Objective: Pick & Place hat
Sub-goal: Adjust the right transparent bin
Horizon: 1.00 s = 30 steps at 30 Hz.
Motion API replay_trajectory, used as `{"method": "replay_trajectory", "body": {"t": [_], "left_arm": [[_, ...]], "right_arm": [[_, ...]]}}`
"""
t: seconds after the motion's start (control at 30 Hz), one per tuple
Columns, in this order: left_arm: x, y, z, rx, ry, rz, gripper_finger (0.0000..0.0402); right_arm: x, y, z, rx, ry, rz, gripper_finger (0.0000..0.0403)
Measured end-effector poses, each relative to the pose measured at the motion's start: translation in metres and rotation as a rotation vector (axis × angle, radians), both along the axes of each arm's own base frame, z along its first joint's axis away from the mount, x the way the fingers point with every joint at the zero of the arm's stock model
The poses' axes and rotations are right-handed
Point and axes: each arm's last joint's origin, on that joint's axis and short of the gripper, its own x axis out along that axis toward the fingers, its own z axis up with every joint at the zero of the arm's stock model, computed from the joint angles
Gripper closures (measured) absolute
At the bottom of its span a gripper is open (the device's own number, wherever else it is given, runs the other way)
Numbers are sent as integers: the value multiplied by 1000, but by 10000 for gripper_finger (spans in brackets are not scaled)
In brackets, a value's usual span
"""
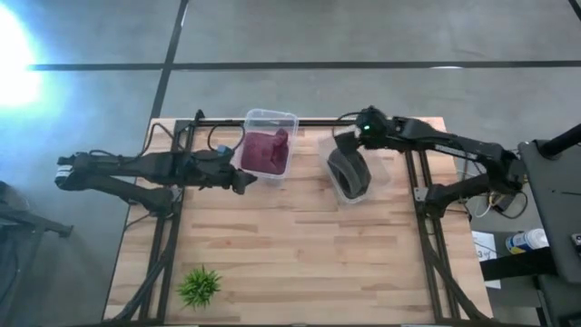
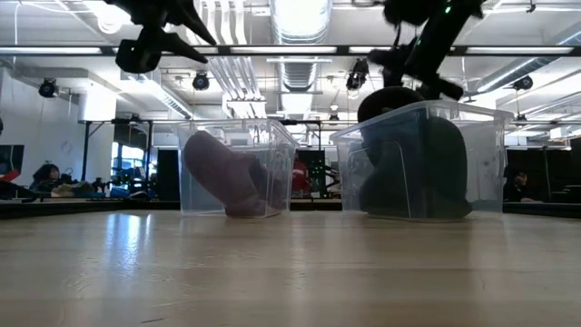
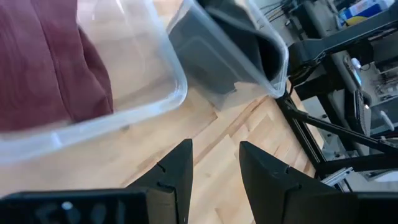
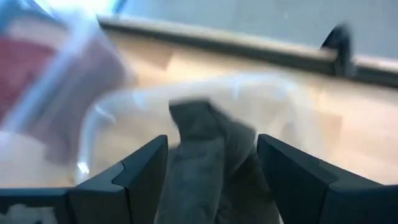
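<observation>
A dark grey hat point(image 1: 349, 171) sits in the right clear bin point(image 1: 382, 169); its top pokes above the rim point(image 2: 390, 95). A maroon hat point(image 1: 265, 150) lies in the left clear bin point(image 1: 270, 113). My right gripper point(image 1: 348, 143) hangs open over the right bin's far part. In the right wrist view its fingers stand on either side of the grey hat point(image 4: 205, 155). My left gripper point(image 1: 247, 179) is open, raised above the table next to the left bin's near left corner. My right gripper point(image 4: 211, 140) comes at the grey hat's upper part point(image 4: 199, 118) from above, one finger on each side. The blurred view leaves it unclear whether either finger touches the cloth.
Both bins stand side by side at the table's far edge point(image 1: 309, 122). A small green plant point(image 1: 200, 286) is at the near left corner. Black frame rails run along the table's left point(image 1: 168, 236) and right point(image 1: 427, 236) sides. Bare wood point(image 1: 300, 245) fills the middle and near part.
</observation>
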Motion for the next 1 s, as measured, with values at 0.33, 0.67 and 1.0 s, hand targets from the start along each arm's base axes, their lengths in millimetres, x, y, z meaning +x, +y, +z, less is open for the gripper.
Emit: {"method": "replay_trajectory", "body": {"t": [0.33, 0.67, 1.0], "left_arm": [[-23, 3, 24, 258, -76, -11, 278], [-40, -6, 7, 501, -326, -361, 278], [-62, -7, -79, 385, -508, -328, 278]], "right_arm": [[-49, 40, 56, -201, -164, 170, 156], [-83, 68, 64, -243, -233, 241, 156], [-83, 100, 21, -286, -357, 482, 156]]}}
